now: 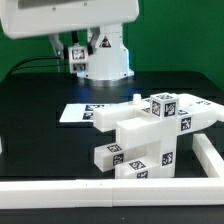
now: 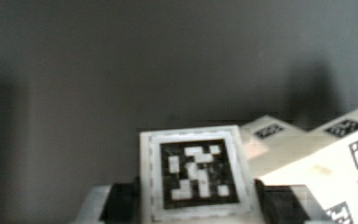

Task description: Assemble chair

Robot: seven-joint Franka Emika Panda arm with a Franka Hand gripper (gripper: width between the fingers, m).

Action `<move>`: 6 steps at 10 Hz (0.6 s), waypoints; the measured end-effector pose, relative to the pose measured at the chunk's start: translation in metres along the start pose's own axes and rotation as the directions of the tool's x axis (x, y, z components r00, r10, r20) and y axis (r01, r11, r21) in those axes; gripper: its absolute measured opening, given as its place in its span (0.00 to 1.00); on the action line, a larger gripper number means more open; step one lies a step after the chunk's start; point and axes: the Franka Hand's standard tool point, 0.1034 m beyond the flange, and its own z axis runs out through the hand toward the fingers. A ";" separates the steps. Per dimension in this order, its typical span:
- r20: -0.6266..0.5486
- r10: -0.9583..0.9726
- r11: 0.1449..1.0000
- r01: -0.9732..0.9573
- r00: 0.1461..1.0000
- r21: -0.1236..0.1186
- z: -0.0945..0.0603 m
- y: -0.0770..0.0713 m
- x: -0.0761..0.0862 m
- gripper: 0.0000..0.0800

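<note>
The exterior view looks from low and near the table's front edge, across the black table [image 1: 40,140] toward the robot base [image 1: 100,55] in the upper middle of the frame. The wrist view is very close and faces the small tagged white block held between the gripper's fingers

A black table [image 1: 30,95] fills the scene, backed by a green wall [image 1: 180,30]; a white rail [image 1: 60,190] lines its front edge.
</note>
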 end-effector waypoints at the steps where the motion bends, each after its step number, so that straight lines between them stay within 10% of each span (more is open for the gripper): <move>1: -0.073 0.027 0.999 -0.028 0.997 -0.018 0.004 0.011 -0.016 0.36; 4: -0.257 0.034 0.998 -0.046 0.966 -0.042 0.007 0.015 -0.011 0.36; 6: -0.384 0.059 0.997 -0.074 0.922 -0.025 0.007 -0.018 0.008 0.36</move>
